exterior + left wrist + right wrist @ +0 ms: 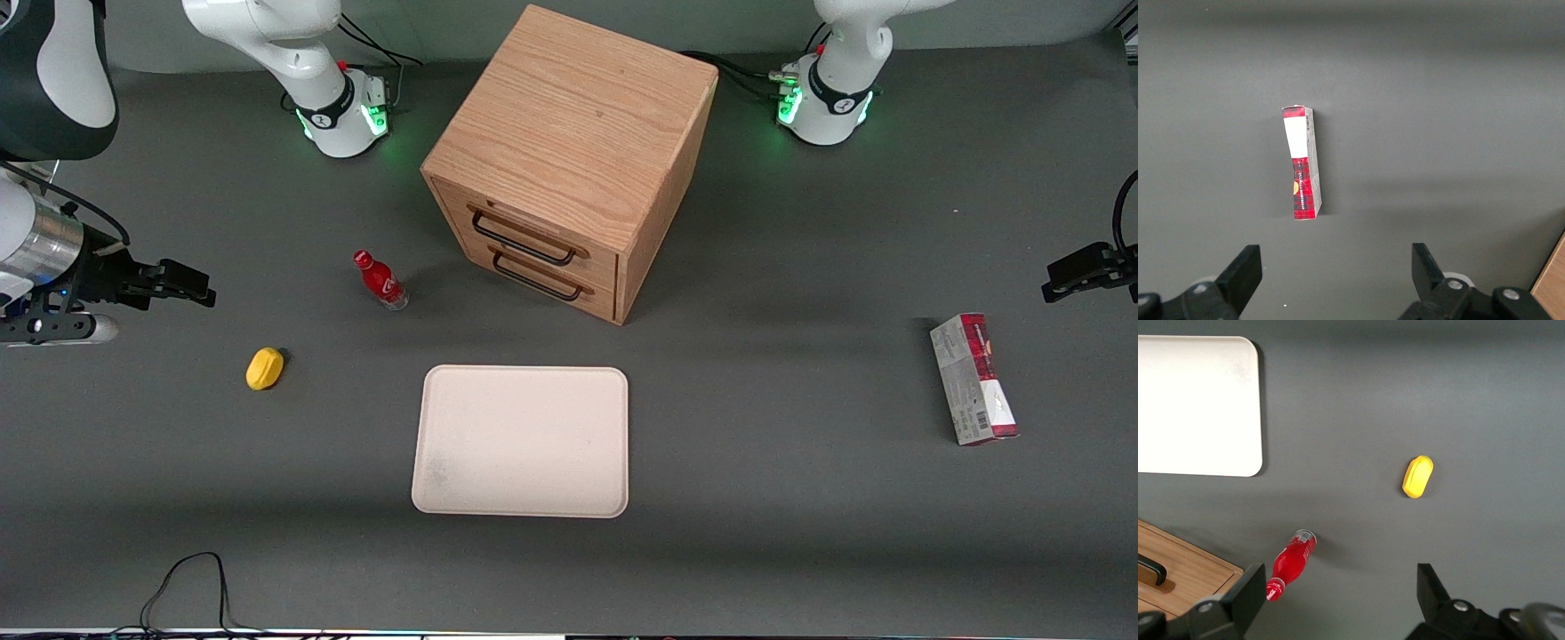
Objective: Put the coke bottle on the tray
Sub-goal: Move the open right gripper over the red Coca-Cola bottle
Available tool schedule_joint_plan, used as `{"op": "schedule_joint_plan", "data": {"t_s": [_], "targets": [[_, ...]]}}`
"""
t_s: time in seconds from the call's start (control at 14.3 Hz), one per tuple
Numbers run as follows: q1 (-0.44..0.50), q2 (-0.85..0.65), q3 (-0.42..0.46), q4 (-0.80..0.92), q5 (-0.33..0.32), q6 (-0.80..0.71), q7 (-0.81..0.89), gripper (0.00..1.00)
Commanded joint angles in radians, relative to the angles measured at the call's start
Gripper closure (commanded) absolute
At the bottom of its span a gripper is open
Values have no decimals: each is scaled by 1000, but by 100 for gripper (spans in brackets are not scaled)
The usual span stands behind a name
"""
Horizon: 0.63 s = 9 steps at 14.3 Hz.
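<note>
The coke bottle (380,280), small and red with a red cap and clear base, stands on the grey table in front of the wooden drawer cabinet (569,160), farther from the front camera than the tray. It also shows in the right wrist view (1291,564). The cream-beige tray (522,441) lies flat, nearer to the front camera than the cabinet; the right wrist view shows two corners of it (1198,407). My right gripper (182,284) hovers above the table at the working arm's end, well apart from the bottle. Its fingers are wide open and empty (1338,600).
A small yellow object (265,368) lies on the table between the gripper and the tray; it also shows in the right wrist view (1417,477). A red-and-grey carton (973,379) lies toward the parked arm's end. The cabinet has two drawers with black handles (524,240).
</note>
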Motion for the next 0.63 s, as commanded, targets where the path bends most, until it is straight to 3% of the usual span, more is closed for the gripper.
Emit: {"op": "schedule_joint_plan", "data": {"t_s": [0.0, 0.56], "targets": [[-17, 5, 20, 38, -13, -51, -17, 0], [-11, 10, 23, 47, -20, -69, -9, 0]]}}
